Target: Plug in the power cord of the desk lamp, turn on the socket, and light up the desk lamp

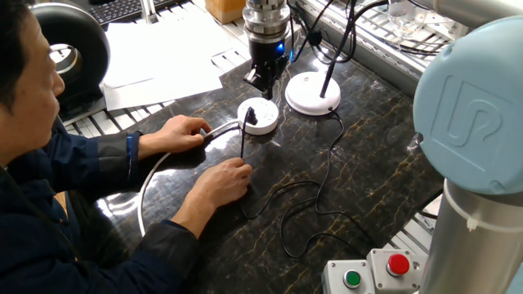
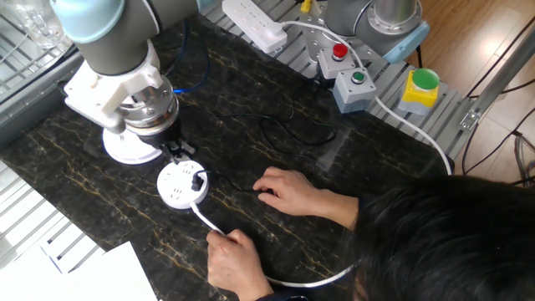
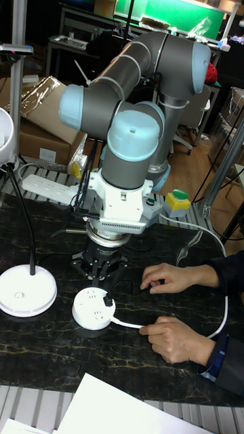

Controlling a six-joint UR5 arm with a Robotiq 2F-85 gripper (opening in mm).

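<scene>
The round white socket (image 1: 259, 117) lies on the dark table with the black plug (image 1: 252, 114) standing in its top. From the plug the thin black power cord (image 1: 243, 143) runs under a person's hand and loops round to the desk lamp's white disc base (image 1: 313, 95). My gripper (image 1: 259, 82) hangs just above the socket's far edge, apart from it, with its fingers together and nothing between them. The other fixed view has the gripper (image 2: 177, 151) between lamp base (image 2: 125, 150) and socket (image 2: 180, 185). In the tall view the gripper (image 3: 102, 274) hovers over the socket (image 3: 94, 307).
A person's two hands rest on the table: one (image 1: 181, 132) holds the socket's thick white cable, the other (image 1: 224, 180) lies on the black cord. A rectangular power strip (image 2: 254, 22) and button boxes (image 2: 350, 79) sit at the table's edge. Papers (image 1: 159, 57) lie nearby.
</scene>
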